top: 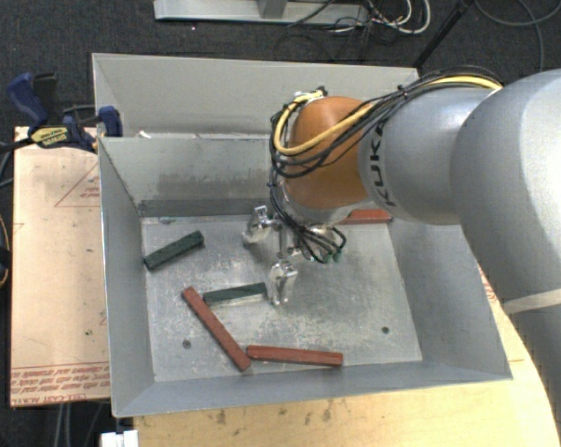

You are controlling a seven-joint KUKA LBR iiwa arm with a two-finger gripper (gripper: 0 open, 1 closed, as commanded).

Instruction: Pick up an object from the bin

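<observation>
Dark green bar point(234, 294) lies mid-floor in the bin point(383, 291), just far of a slanting reddish stick point(215, 329). The tool point(281, 287) hangs at its right end; open or closed, I cannot tell. Likely the approach step: next it must straddle the bar and close.

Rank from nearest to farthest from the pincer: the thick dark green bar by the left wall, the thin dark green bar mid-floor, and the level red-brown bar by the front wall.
1. Thin dark green bar, just left of the pincer.
2. Level red-brown bar, toward the front.
3. Thick dark green bar, far off to the left.
</observation>
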